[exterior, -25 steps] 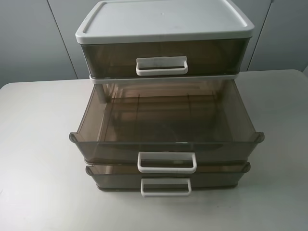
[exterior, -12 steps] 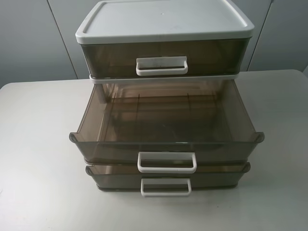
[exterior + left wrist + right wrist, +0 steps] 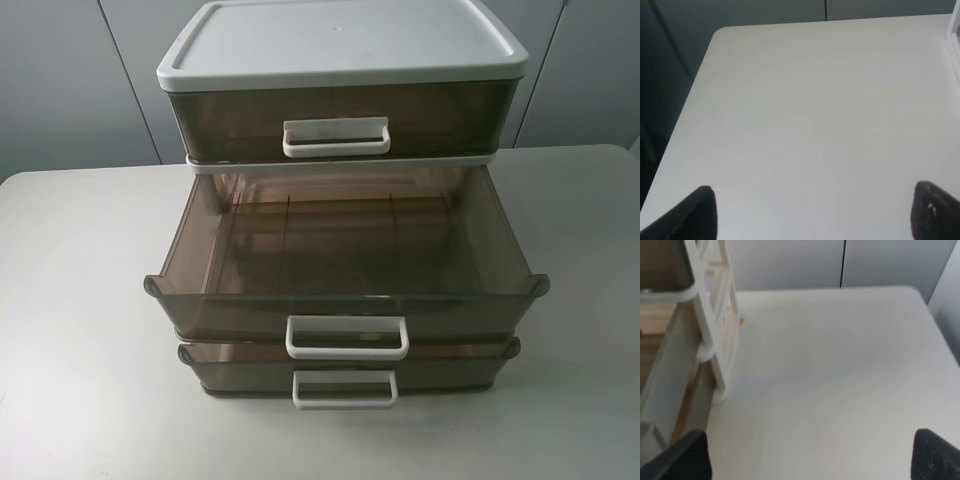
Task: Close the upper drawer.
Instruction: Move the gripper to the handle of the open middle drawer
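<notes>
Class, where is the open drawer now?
Exterior high view: the open drawer juts forward centrally, below the closed top drawer and above the bottom drawer.

The high cam sits out front and above, looking down and back at the drawer unit [image 3: 340, 150] on the table [image 3: 80, 300], fairly close. Both wrist cams hang low over the table, looking past their own fingers [image 3: 695, 217] toward its far edge. The left one catches only a sliver of the unit, the right one its side up close. All three share the table and unit.
</notes>
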Action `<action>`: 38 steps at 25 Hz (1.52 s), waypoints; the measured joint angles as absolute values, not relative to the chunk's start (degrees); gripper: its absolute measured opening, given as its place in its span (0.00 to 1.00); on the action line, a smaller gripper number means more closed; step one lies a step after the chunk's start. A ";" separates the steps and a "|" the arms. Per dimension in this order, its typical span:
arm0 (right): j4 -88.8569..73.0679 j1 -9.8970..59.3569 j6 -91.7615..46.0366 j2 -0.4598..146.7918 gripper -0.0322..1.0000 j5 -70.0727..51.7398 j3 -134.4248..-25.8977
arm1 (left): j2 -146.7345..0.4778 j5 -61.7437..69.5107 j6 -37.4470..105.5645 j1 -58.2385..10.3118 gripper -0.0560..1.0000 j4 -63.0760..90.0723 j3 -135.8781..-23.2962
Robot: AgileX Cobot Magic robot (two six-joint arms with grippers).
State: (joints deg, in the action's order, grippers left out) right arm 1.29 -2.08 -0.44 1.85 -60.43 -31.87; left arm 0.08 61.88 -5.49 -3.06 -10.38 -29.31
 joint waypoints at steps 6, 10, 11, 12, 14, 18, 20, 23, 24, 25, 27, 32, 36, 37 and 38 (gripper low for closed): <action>5.27 3.52 -1.43 20.60 0.62 -56.56 -38.39 | 0.08 61.88 -5.49 -3.06 0.76 -10.38 -29.31; 8.93 13.35 -2.67 36.14 0.62 -52.80 -46.09 | 0.08 61.88 -5.49 -3.06 0.76 -10.38 -29.31; 9.38 16.35 -3.24 39.99 0.62 -52.43 -48.37 | 0.08 61.88 -5.49 -3.06 0.76 -10.38 -29.31; 9.67 19.04 -3.63 42.94 0.62 -52.04 -50.26 | 0.08 61.88 -5.49 -3.06 0.76 -10.38 -29.31; 9.78 25.90 -3.90 49.12 0.62 -51.66 -54.13 | 0.08 61.88 -5.49 -3.06 0.76 -10.38 -29.31; 9.27 38.15 -5.45 57.17 0.62 -50.66 -58.34 | 0.08 61.88 -5.49 -3.06 0.76 -10.38 -29.31; 7.04 43.05 -6.74 59.85 0.62 -49.93 -58.76 | 0.08 61.88 -5.49 -3.06 0.76 -10.38 -29.31; 3.38 49.92 -8.15 63.53 0.62 -49.93 -58.81 | 0.08 61.88 -5.49 -3.06 0.76 -10.38 -29.31; 2.07 52.19 -8.43 64.71 0.62 -49.93 -58.81 | 0.08 61.88 -5.49 -3.06 0.76 -10.38 -29.31; 1.32 54.36 -8.43 65.88 0.62 -49.93 -58.81 | 0.08 61.88 -5.49 -3.06 0.76 -10.38 -29.31; 0.00 57.68 -8.63 67.98 0.62 -49.93 -58.81 | 0.08 61.88 -5.49 -3.06 0.76 -10.38 -29.31; -7.15 61.40 -12.16 73.42 0.62 -52.41 -58.91 | 0.08 61.88 -5.49 -3.06 0.76 -10.38 -29.31; -13.39 61.59 -16.63 77.16 0.62 -55.03 -58.91 | 0.08 61.88 -5.49 -3.06 0.76 -10.38 -29.31; -14.50 61.59 -17.54 77.83 0.62 -55.40 -58.91 | 0.08 61.88 -5.49 -3.06 0.76 -10.38 -29.31; -15.24 61.59 -18.26 78.54 0.62 -55.62 -58.91 | 0.08 61.88 -5.49 -3.06 0.76 -10.38 -29.31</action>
